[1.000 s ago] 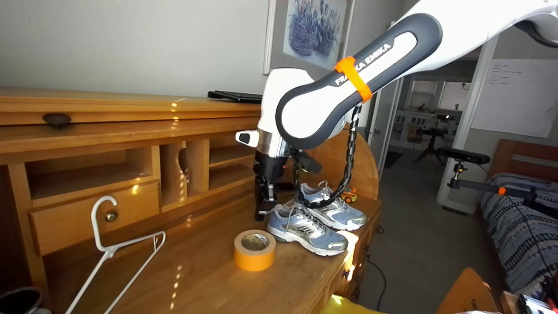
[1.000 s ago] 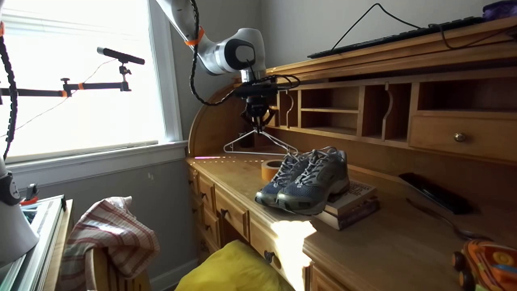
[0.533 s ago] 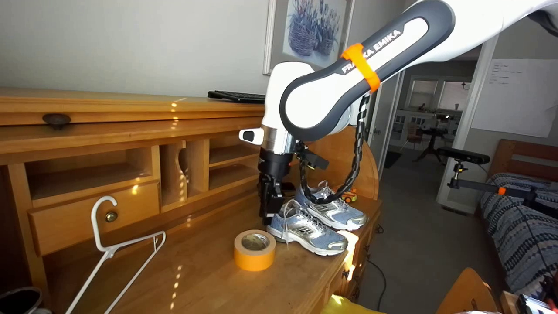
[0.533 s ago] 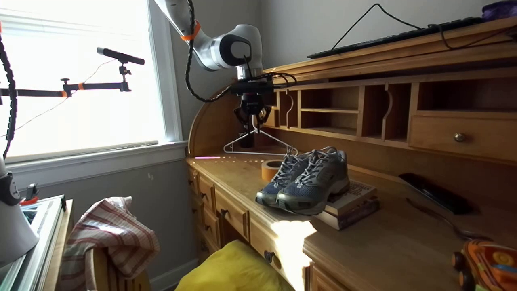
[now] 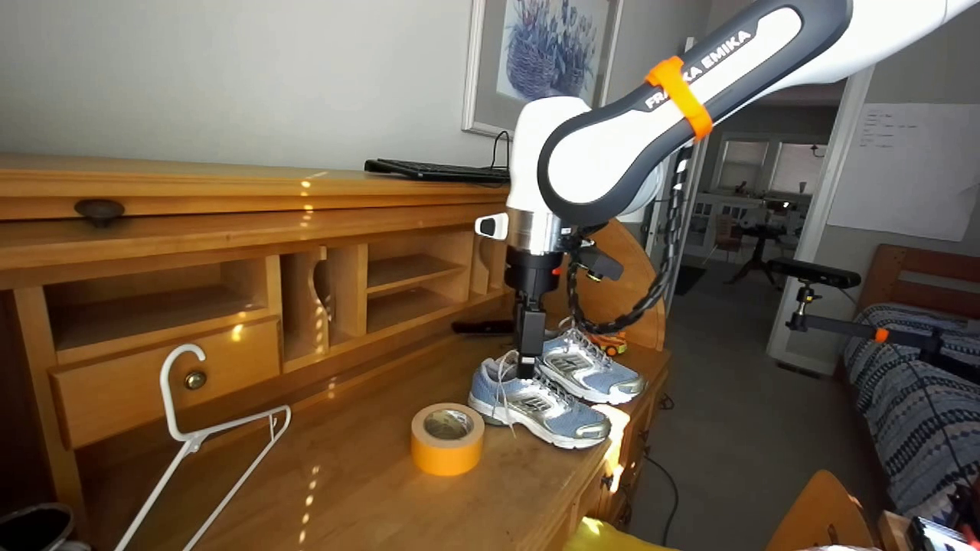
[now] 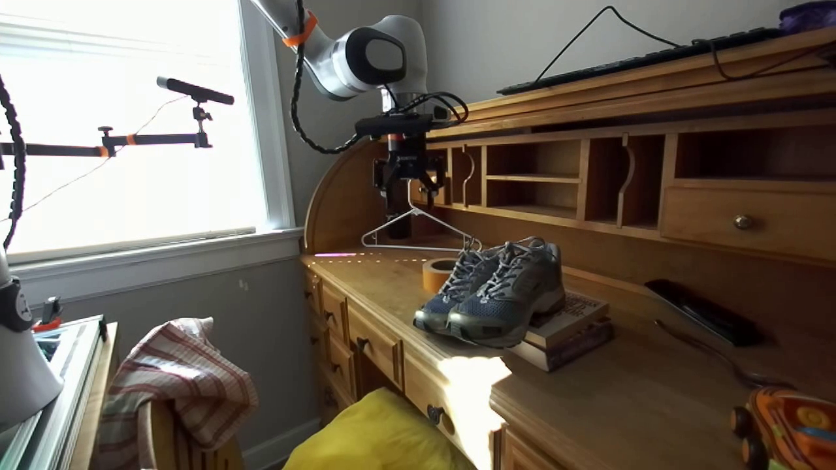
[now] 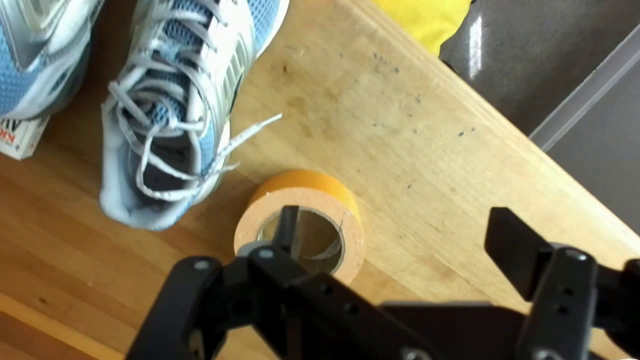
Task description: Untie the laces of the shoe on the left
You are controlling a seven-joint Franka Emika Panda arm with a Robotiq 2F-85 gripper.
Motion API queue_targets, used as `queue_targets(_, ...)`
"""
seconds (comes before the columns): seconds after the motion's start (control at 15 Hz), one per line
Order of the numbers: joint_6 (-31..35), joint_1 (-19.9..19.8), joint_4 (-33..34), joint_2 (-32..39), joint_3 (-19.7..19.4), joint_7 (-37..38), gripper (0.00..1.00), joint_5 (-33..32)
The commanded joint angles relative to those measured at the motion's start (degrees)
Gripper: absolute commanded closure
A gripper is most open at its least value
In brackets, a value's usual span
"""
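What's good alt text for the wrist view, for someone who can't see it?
A silver-and-blue running shoe with loosely looped pale laces sits on a wooden desk beside an orange tape roll. The gripper, open and empty, shows at the bottom; part of a matching shoe appears upper left.

We have a grey wall (image 5: 230, 84) behind a wooden desk (image 5: 367, 451), sunlight (image 6: 471, 382) on its front edge, a bright window (image 6: 124, 59), grey floor (image 5: 716, 428) and a bed (image 5: 903, 405).

In the upper left of the wrist view, the laced running shoe (image 7: 217, 75) is partly mesh cloth, partly shiny; its laces (image 7: 172, 122) look woven, matt. The desk (image 7: 425, 165) is smooth wood.
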Motion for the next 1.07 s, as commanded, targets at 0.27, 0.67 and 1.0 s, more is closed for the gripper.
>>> queue_targets(0.27, 4.56, -2.77, -6.72, -1.53, -3.41, -1.75, 0.0, 0.93)
queue_targets(0.67, 13.27, -6.22, -6.81, 1.82, -4.43, -7.5, 0.0, 2.36)
queue_targets(1.0, 17.92, -8.25, -4.89, 5.72, -2.88, -10.81, 0.0, 4.32)
